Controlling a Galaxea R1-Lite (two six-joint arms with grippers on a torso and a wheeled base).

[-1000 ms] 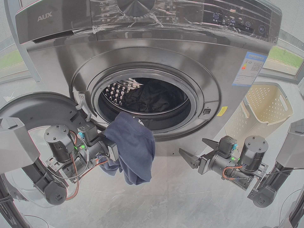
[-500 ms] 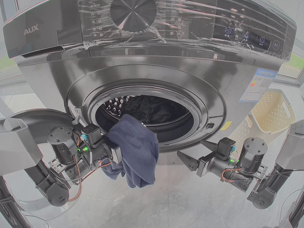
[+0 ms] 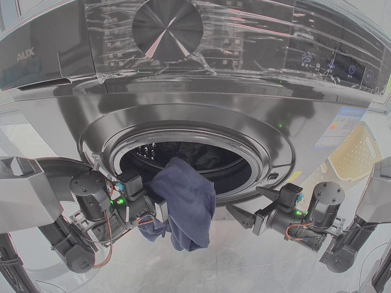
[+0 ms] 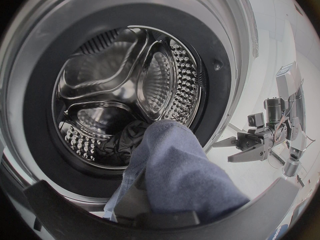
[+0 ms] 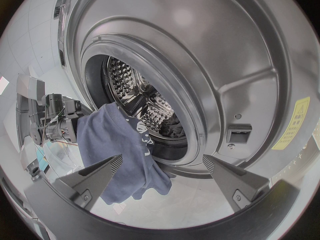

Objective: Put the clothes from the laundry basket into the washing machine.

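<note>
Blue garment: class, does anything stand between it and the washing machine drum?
Nothing visible does. The door is swung aside, and the blue garment hangs at the open drum mouth; a dark garment lies inside.

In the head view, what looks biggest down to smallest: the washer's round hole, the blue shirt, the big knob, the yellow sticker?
1. round hole
2. blue shirt and big knob: about alike, too close to rank
3. yellow sticker

Glossy metal washing machine; perforated shiny drum; matt navy cloth.
</note>
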